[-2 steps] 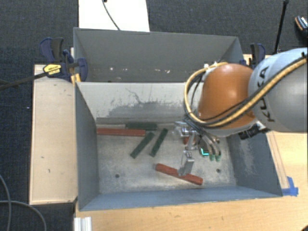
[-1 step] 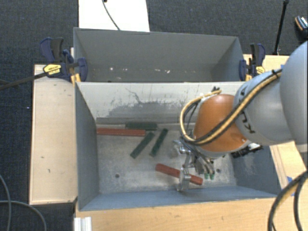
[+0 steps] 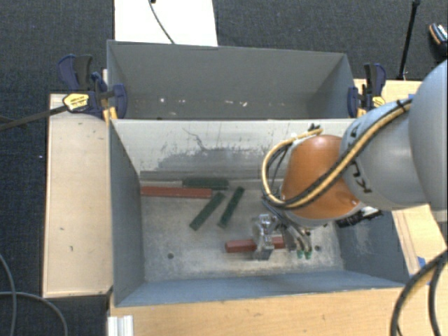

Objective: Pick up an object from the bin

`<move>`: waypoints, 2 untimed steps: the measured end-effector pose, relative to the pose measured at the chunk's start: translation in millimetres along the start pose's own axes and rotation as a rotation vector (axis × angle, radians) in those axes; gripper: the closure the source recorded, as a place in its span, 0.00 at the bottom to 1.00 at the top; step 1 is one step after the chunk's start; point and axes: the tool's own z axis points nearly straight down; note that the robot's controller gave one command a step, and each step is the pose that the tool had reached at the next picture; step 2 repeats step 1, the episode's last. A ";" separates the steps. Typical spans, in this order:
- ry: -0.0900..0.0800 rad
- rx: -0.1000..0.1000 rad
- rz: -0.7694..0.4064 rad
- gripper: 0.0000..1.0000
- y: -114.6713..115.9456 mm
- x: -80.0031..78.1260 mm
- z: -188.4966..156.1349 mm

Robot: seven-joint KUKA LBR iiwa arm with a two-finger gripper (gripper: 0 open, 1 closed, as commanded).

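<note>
Now, gripper (image 3: 264, 242): down low at the front right of the bin (image 3: 126, 208) floor, over a short red block (image 3: 238, 246).
Grip: apart or together, cannot tell.
Neighbours: dark green bars (image 3: 207, 211), up-left, apart from the block.

Even, fairly bright overhead light, pale glare on bin's (image 3: 210, 140) far wall, soft shadow under arm (image 3: 395, 163) on bin floor

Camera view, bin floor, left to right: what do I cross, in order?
long red bar → left slanted green stick → right slanted green stick → short red bar → gripper, over that bar's right part. The dark green bar at the back wall is left out because it overlaps.
</note>
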 end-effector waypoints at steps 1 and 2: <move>-0.009 -0.001 -0.029 1.00 31.4 4.8 -164.0; -0.009 -0.001 -0.029 1.00 31.4 4.8 -164.0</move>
